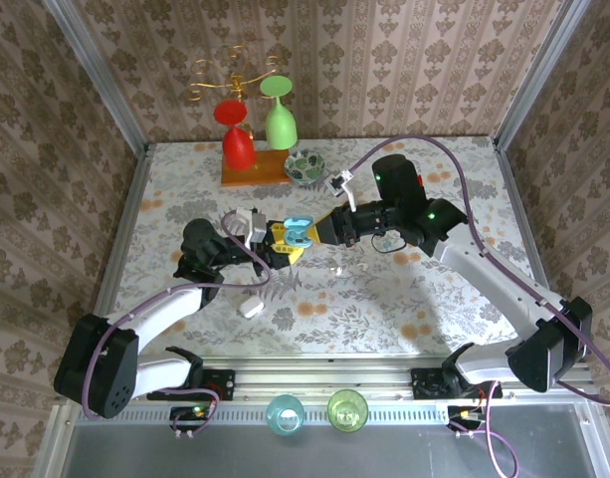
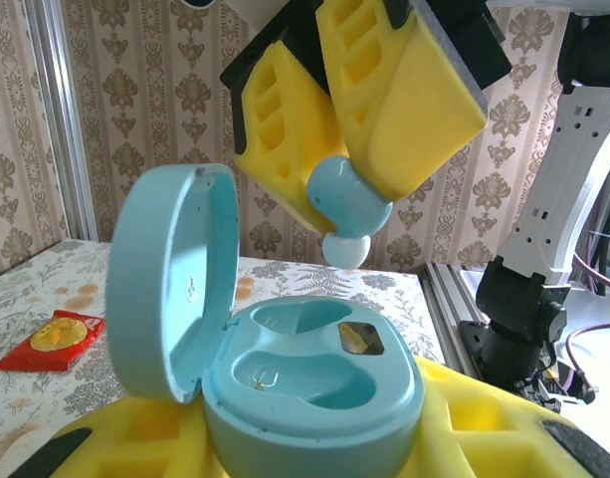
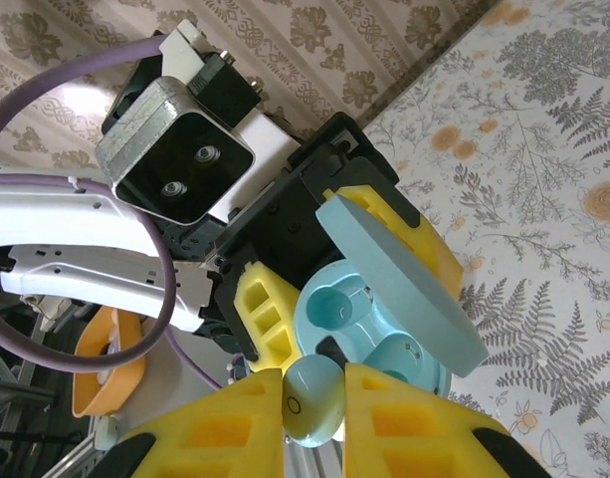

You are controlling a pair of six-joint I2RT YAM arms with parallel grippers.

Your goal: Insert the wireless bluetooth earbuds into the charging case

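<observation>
Two-arm insertion, at centre frame in the overhead view. The left gripper (image 1: 282,240) is clenched on the base of the light blue charging case (image 2: 314,393) and holds it off the table (image 1: 384,299). The open face is turned toward the other arm, so the case cannot slide or tip when it is pressed. The lid (image 2: 170,279) stands swung open at the left of the left wrist view, leaving the approach from above free. Both moulded wells (image 2: 285,370) appear empty. The right gripper (image 1: 320,230) is closed on one earbud (image 2: 348,204), pinching its light blue body between the yellow pads. The whitish ear tip (image 2: 346,249) points down at the case, presumably so the tip seats first. The earbud hangs just above the case and apart from it, over the farther well; it is not yet inserted. In the right wrist view the earbud sits at lower centre, with the case directly beyond it. The remaining move calls for fine alignment of earbud to well, since a skewed entry would likely jam on the rim. A white case (image 1: 251,307) lies unused on the table at lower left of the grippers.
</observation>
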